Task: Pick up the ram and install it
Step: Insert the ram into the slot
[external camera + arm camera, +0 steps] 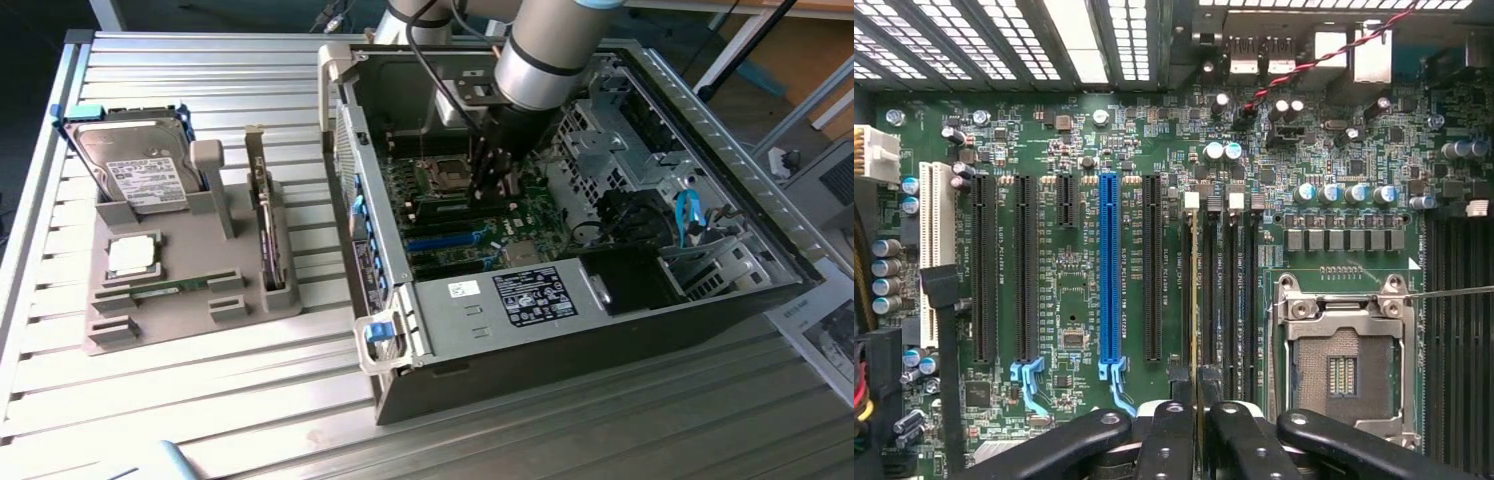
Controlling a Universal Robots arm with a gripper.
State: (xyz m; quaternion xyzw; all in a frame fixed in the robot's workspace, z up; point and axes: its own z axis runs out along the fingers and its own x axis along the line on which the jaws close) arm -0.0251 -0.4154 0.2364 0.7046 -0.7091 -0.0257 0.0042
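Note:
My gripper [1199, 432] hangs inside the open computer case [694, 130], low over the green motherboard [1084, 130]. Its two dark fingers [1169, 440] stand close together, pinching a thin stick seen edge-on, the ram [1200, 330]. The ram lines up with the memory slot [1190, 260] nearest the long black expansion slots, beside the open processor socket [1339, 370]. I cannot tell whether its lower edge touches the slot. In the exterior view the gripper [491, 190] reaches down just in front of the socket [447, 175].
On the exterior view's left, a grey holder [160, 315] carries a hard drive [134, 170], a silver processor chip [134, 255], an upright dark card [267, 235] and another green stick [174, 288]. Case walls, a drive cage [601, 140] and blue cables [687, 215] surround the arm.

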